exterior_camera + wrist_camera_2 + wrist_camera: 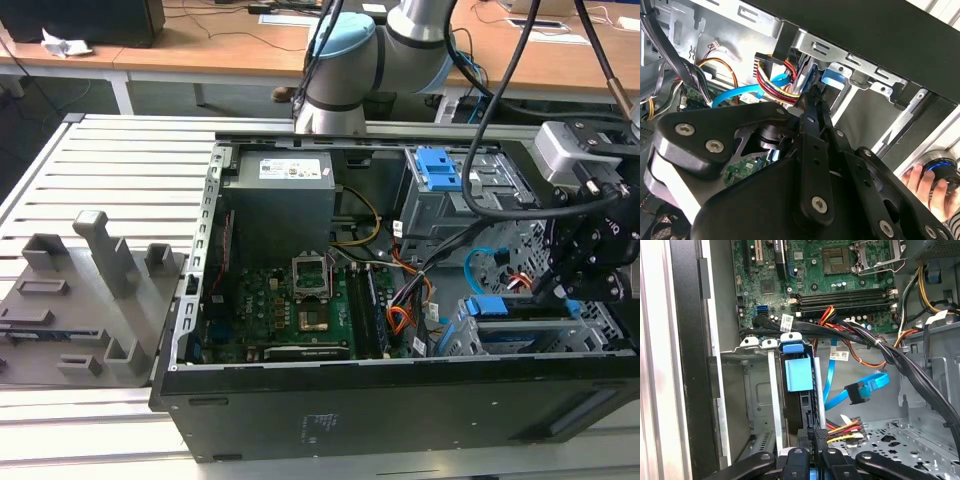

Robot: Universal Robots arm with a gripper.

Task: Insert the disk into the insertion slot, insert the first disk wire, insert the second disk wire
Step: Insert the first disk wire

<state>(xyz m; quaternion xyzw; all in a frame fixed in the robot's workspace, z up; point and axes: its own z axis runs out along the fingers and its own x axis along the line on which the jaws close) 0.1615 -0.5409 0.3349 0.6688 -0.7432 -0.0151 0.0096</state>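
The disk [799, 374] in its blue carrier sits inside the insertion slot [759, 390], the silver cage at the case's front corner. The exterior view shows the disk [505, 335] low at its right. My gripper [813, 437] is at the disk's rear edge, shut on the black plug of the first disk wire [844, 428], a red, yellow and orange bundle. In the second wrist view the gripper [815, 100] meets that first disk wire [776, 75] beside the blue carrier [833, 78]. The second disk wire [860, 392], light blue with a dark plug, hangs loose nearby.
The open computer case [400, 400] lies on a slatted metal table [120, 160]. A thick black cable bundle [900, 360] crosses above the cage. A taller grey bay with a blue latch [438, 170] stands behind. A person's hand [926, 184] rests outside the case.
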